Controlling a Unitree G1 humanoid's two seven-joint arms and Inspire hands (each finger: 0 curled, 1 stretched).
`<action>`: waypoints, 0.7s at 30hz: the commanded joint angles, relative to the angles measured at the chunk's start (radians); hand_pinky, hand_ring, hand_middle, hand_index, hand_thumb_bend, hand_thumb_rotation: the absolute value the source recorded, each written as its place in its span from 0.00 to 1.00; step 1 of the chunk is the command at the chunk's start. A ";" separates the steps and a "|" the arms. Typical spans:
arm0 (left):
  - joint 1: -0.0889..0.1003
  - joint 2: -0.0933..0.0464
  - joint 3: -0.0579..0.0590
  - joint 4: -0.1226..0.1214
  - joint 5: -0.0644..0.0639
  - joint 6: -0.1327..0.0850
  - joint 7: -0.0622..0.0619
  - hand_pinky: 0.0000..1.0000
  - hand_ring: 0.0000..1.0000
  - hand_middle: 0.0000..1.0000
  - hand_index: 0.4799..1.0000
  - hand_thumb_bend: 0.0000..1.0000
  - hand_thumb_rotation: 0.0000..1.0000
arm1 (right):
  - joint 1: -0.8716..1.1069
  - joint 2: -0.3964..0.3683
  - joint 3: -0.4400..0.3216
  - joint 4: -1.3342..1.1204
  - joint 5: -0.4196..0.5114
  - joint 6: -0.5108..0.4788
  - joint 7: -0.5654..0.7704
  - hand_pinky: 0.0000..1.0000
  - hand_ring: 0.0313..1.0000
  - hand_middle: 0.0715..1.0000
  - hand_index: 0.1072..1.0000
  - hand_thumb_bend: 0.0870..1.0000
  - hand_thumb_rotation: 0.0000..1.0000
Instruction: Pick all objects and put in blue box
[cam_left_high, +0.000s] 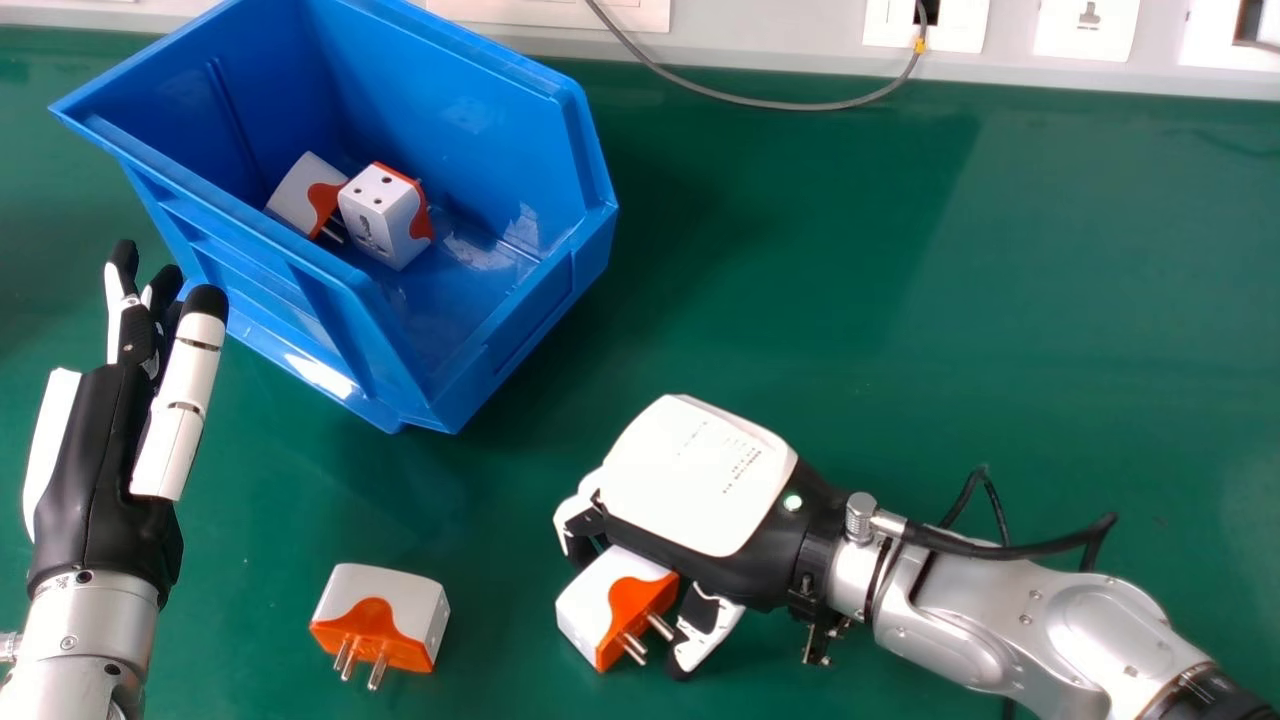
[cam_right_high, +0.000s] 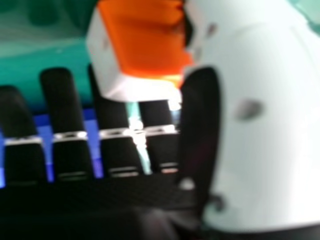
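I have my right hand (cam_left_high: 690, 475) over the worktop (cam_left_high: 850, 330), on the near side of the blue plastic open-topped box (cam_left_high: 520, 350) and to its right. It is closing around a boxy white-and-orange plug adapter (cam_left_high: 585, 605): the fingers bend down at the adapter's far left side and the thumb closes from the right, beside the metal pins. From the right hand's own camera (cam_right_high: 57, 100) I see the orange face against the thumb (cam_right_high: 270, 125) and a white side over the black fingers.

A second white-and-orange adapter (cam_left_high: 410, 600) lies loose on the worktop, between my two hands and well apart from both, its pins pointing toward the near edge.

The box sits at the left part of the worktop's far edge, turned at an angle. On its floor I have two more adapters of the same kind close together, the left one (cam_left_high: 300, 195) tilted and the right one (cam_left_high: 370, 215) partly in front of it, both apart from the low wall at the box's right.

My left hand (cam_left_high: 90, 450) is at the left, just beside the box's near left side, fingers straight and pointing to the far edge. A grey cable (cam_left_high: 740, 99) loops over the worktop's far edge from the white socket panel (cam_left_high: 780, 30).
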 joint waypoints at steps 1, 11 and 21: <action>-0.011 0.008 0.004 -0.024 -0.001 -0.007 0.004 1.00 1.00 1.00 1.00 0.43 0.87 | 0.003 0.022 -0.018 0.033 -0.002 0.057 -0.021 0.24 0.44 0.47 0.45 0.48 0.01; -0.009 0.004 0.004 -0.036 -0.008 0.007 0.007 1.00 1.00 1.00 1.00 0.46 0.87 | -0.005 0.022 -0.008 -0.007 -0.024 0.136 0.100 0.11 0.19 0.25 0.43 0.48 0.07; -0.009 0.007 0.003 -0.028 -0.004 0.002 0.004 1.00 1.00 1.00 1.00 0.46 0.87 | 0.026 0.040 -0.060 -0.068 0.087 0.172 0.191 0.03 0.06 0.10 0.42 0.46 0.12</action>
